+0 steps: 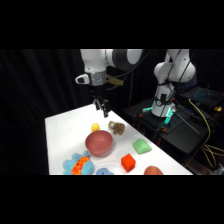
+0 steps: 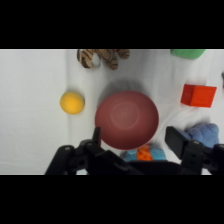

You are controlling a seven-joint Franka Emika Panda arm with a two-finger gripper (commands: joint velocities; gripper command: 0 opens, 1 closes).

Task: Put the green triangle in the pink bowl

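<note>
The green triangle (image 1: pixel 141 146), judged light, rigid and best pinched across its flat faces, is being left untouched on the table (image 1: pixel 60 130) well off from the released gripper (image 1: pixel 102 108), which is being held above the pink bowl (image 1: pixel 98 143).

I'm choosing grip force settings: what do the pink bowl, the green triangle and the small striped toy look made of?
Pink bowl: probably plastic, smooth with a faint sheen inside. Green triangle: looks like matte foam or soft plastic, with rounded edges. Striped toy: plush fabric, judging by its fuzzy outline.
</note>
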